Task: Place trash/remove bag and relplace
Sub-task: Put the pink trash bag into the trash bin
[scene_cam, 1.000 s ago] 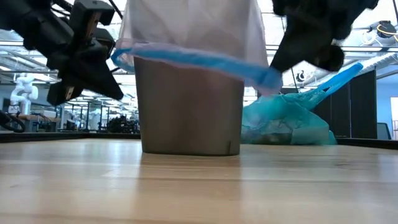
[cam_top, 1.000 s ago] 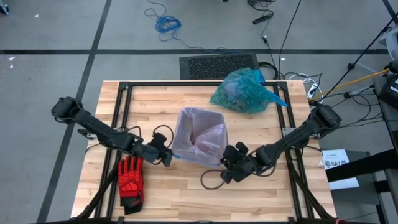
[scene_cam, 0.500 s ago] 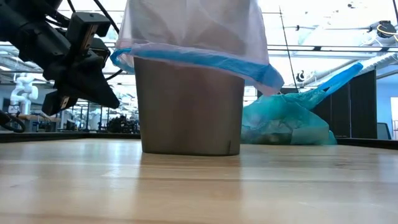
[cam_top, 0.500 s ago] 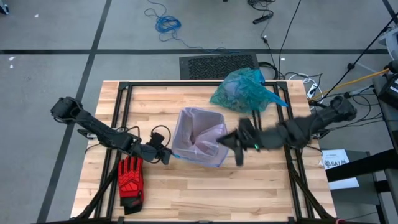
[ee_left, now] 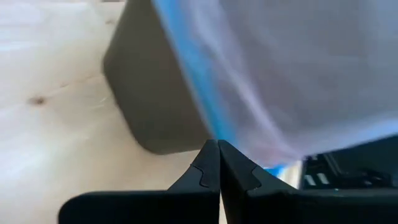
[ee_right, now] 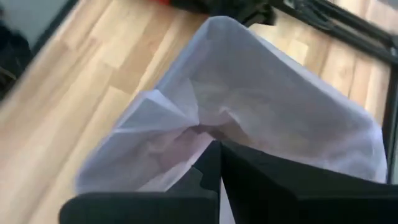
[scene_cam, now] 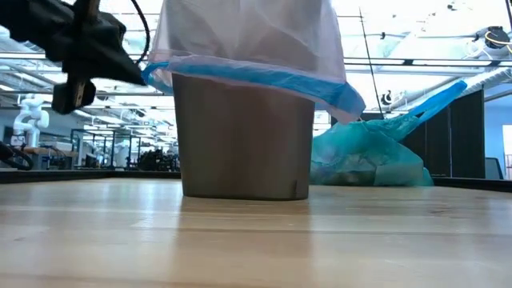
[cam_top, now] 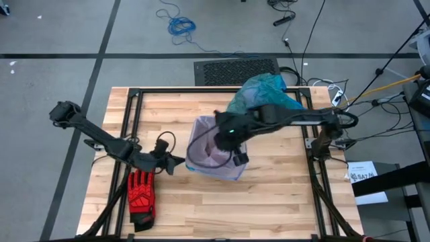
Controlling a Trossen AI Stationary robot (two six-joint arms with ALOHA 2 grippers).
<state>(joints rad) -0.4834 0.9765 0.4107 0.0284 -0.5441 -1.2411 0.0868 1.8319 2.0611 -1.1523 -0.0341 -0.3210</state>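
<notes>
A grey bin (scene_cam: 244, 136) stands mid-table, lined with a pale lilac bag (cam_top: 216, 146) whose blue rim (scene_cam: 248, 76) is folded down over the bin's outside. The teal-green bag (cam_top: 262, 97), knotted and bulging, rests on the table at the far right behind the bin. The trash is out of view. My left gripper (cam_top: 177, 161) is shut, level with the blue rim at the bin's left side. My right gripper (ee_right: 217, 146) is shut and hangs above the lilac bag's open mouth, its arm (cam_top: 295, 119) reaching in from the right. My left gripper's shut fingertips (ee_left: 208, 162) stand right at the lilac bag's blue rim (ee_left: 199, 93) on the bin's left side, coming from the table's left and slanting a little down. I cannot tell whether they touch the rim.
A red-and-black glove (cam_top: 141, 191) lies near the table's front left, beside my left arm. A black frame (cam_top: 134, 121) runs along the table's left, far and right sides. Bare wood lies in front of the bin.
My right gripper has left the blue rim at the bin's near right side, risen, rolled its wrist and swung toward the far left until it hangs over the bag's mouth. My left gripper has risen a little and drawn slightly toward the left edge. The bin and both bags have stayed put.
</notes>
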